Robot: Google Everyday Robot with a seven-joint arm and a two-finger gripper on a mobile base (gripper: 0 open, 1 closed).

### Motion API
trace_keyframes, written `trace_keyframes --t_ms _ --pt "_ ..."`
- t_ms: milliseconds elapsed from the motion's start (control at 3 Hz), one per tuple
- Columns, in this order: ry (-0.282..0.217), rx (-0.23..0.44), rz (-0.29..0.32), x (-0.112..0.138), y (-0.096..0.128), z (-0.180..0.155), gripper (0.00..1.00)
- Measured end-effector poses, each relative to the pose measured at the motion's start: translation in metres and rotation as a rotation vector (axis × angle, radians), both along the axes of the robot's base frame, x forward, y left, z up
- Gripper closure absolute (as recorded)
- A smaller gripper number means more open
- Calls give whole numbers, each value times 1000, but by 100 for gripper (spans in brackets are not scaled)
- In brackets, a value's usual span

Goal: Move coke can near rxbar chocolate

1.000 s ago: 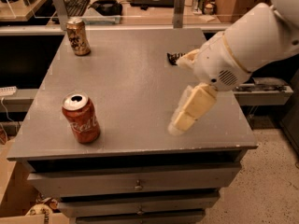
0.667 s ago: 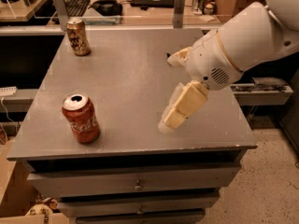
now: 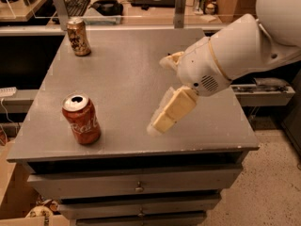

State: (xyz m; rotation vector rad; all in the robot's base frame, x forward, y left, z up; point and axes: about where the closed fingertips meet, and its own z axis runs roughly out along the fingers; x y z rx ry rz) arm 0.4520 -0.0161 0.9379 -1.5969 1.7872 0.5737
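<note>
Presently we log coke can [image 3: 82, 119], upright near-left, untouched; gripper [image 3: 159, 123], mid-table to its right, presumably lining up a grasp; it is fully open.

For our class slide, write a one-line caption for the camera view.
The gripper hangs over the grey table, right of the upright coke can; a gold-brown can stands far back.

The red coke can [image 3: 82, 120], with white script lettering and a silver top, stood upright near the front left corner of the grey bench [image 3: 122, 69]. The cream pincer [image 3: 161, 120] hung over the middle of the bench, well apart to the can's right.
</note>
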Motion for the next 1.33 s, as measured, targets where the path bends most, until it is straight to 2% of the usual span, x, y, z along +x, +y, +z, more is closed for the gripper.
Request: trace_keyframes --t_ms 667,1333 --pt "32 214 71 -4 82 -33 0" --pt "-5 370 102 -9 158 -48 0"
